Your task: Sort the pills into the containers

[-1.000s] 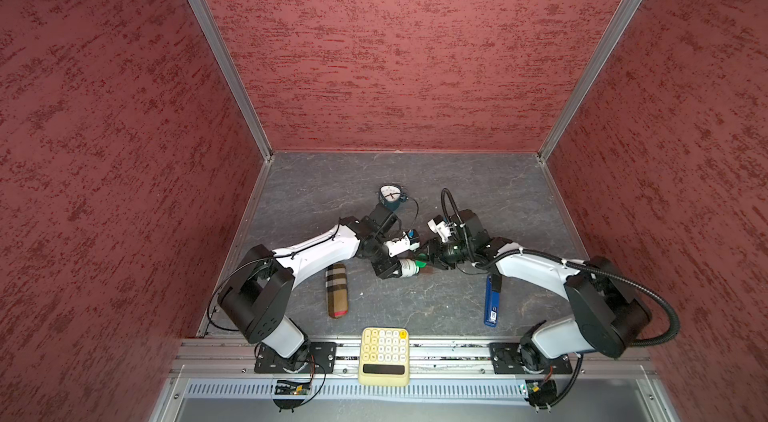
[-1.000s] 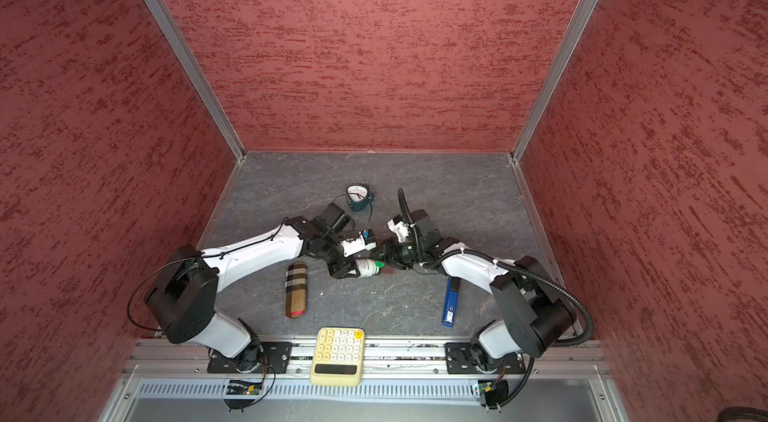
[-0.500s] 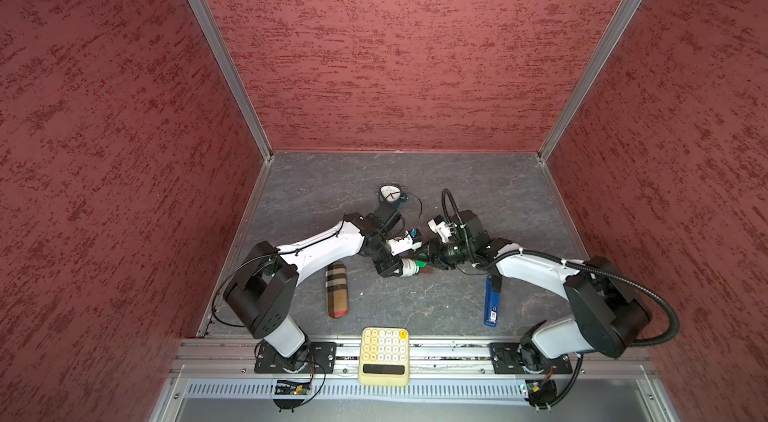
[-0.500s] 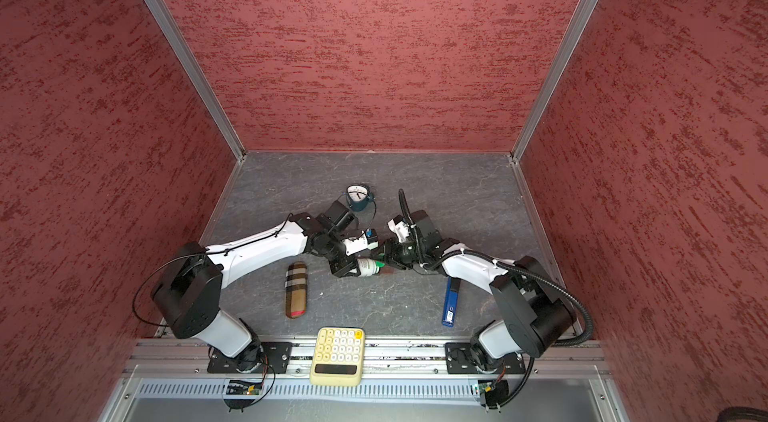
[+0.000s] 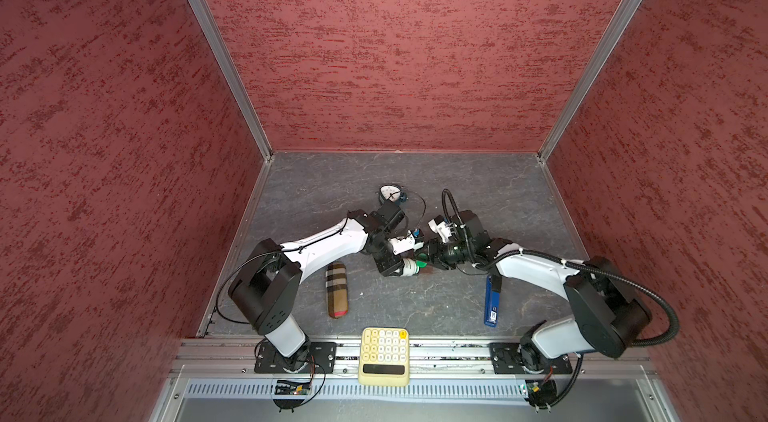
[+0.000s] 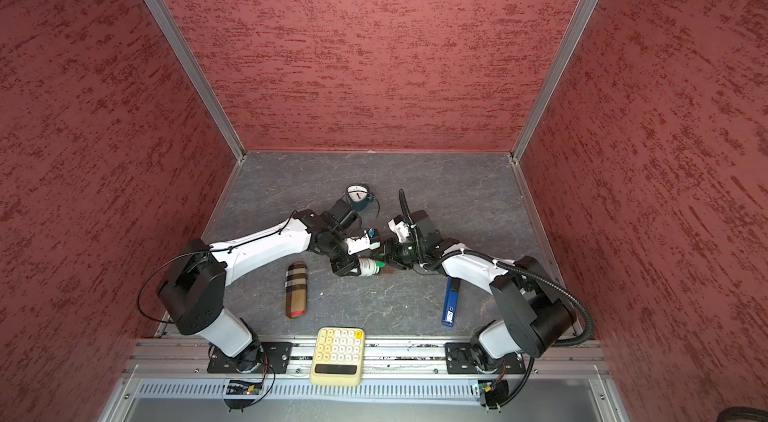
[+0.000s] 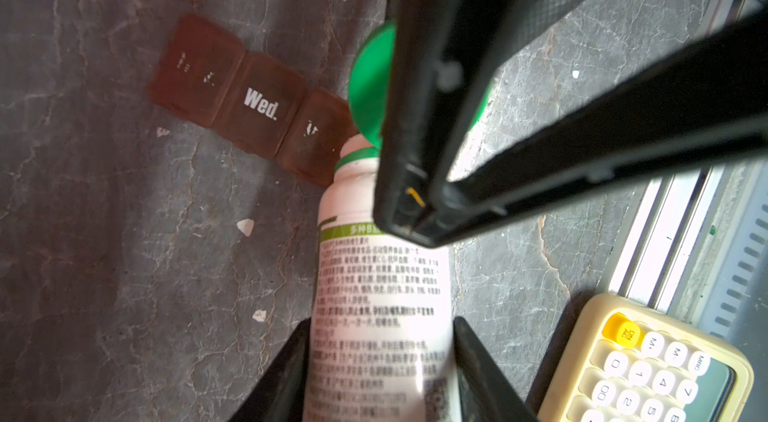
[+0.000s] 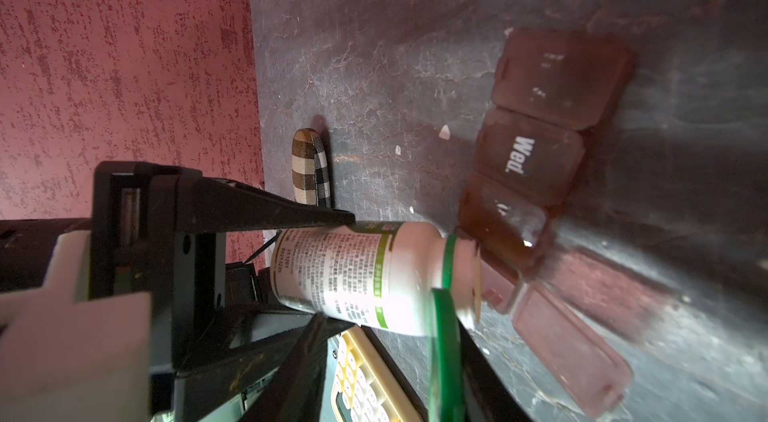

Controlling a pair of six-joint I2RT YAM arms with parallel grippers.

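The pill-box strip (image 7: 249,108) lies on the bench (image 7: 104,274), low between the two grippers. Three of its brown cells are seen shut, the middle one marked "Wed.", and beyond them one cell's lid (image 8: 573,341) is folded open. Just over that open cell the mouth of the white bottle (image 7: 382,295) is held, the bottle lying nearly level. Its body is clamped by the left gripper (image 7: 382,362). The green cap (image 7: 368,83) is off the mouth and sits at the right gripper (image 5: 433,259), whose jaws stand partly apart; whether the cap is truly pinched cannot be told. A few pills (image 7: 245,227) lie loose on the bench beside the strip.

Against a second ago almost nothing is changed: bottle, cap and both grippers are kept in place, and only the left arm is shifted slightly. A pouring pose is therefore judged to be held, with no pill seen leaving the bottle.

The open cell's inside is hidden by the bottle's neck. The strip's far end is cut off by cap and fingers. In both top views the strip is almost wholly covered.
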